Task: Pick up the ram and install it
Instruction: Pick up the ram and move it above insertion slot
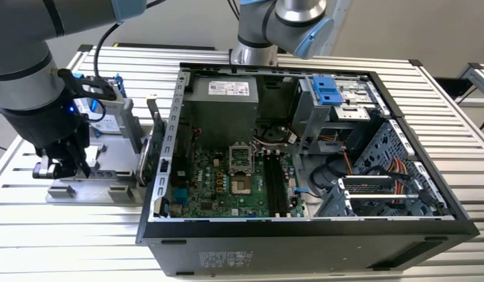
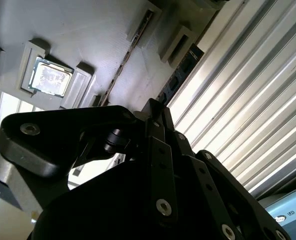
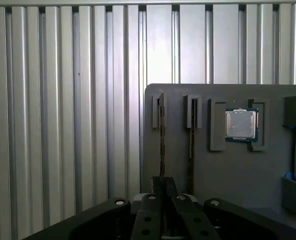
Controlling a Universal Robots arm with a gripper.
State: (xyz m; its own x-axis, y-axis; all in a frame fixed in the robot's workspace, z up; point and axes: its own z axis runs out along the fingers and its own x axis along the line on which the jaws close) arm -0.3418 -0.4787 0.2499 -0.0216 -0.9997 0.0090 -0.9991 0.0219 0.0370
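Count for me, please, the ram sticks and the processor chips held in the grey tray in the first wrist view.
Ram stick, on edge in a slot: 2
Processor chip: 1
Total: 3

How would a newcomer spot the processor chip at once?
Toward the exterior view's left, beside the open computer case, a grey parts holder lies on the slatted table. In the first wrist view the processor lies flat in a recess on it. It is square and silver-capped, unlike the thin board standing on edge in the neighbouring slot.
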